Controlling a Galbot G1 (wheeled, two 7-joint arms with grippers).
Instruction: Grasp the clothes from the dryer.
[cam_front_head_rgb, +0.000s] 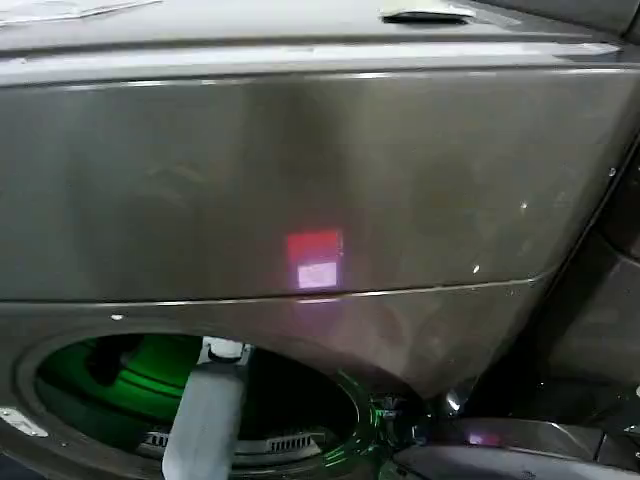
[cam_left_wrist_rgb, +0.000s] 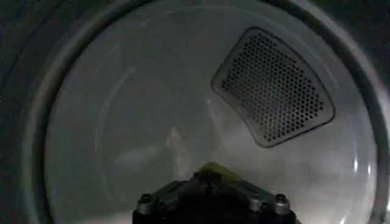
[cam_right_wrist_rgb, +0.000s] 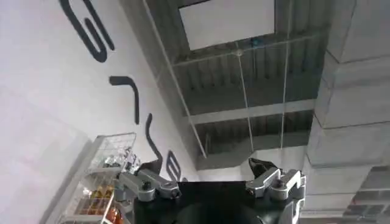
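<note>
In the head view the left arm (cam_front_head_rgb: 208, 415) reaches through the round porthole (cam_front_head_rgb: 190, 400) at the lower left of the dryer (cam_front_head_rgb: 300, 170), whose opening glows green inside. Above the porthole, the dark grey-bronze front panel carries a small red light (cam_front_head_rgb: 315, 245) with a pale label just under it.

The left wrist view looks into the metal drum (cam_left_wrist_rgb: 140, 128); a perforated vent plate (cam_left_wrist_rgb: 274, 88) sits on the back wall. The left gripper (cam_left_wrist_rgb: 210, 182) is inside the drum, its dark base showing with something yellow-green at its tip; how far it is open cannot be told, nor whether it holds anything.

The right gripper (cam_right_wrist_rgb: 210, 176) points up toward a ceiling, fingers (cam_right_wrist_rgb: 268, 173) spread apart and holding nothing, beside a wire shelf (cam_right_wrist_rgb: 100, 176).
</note>
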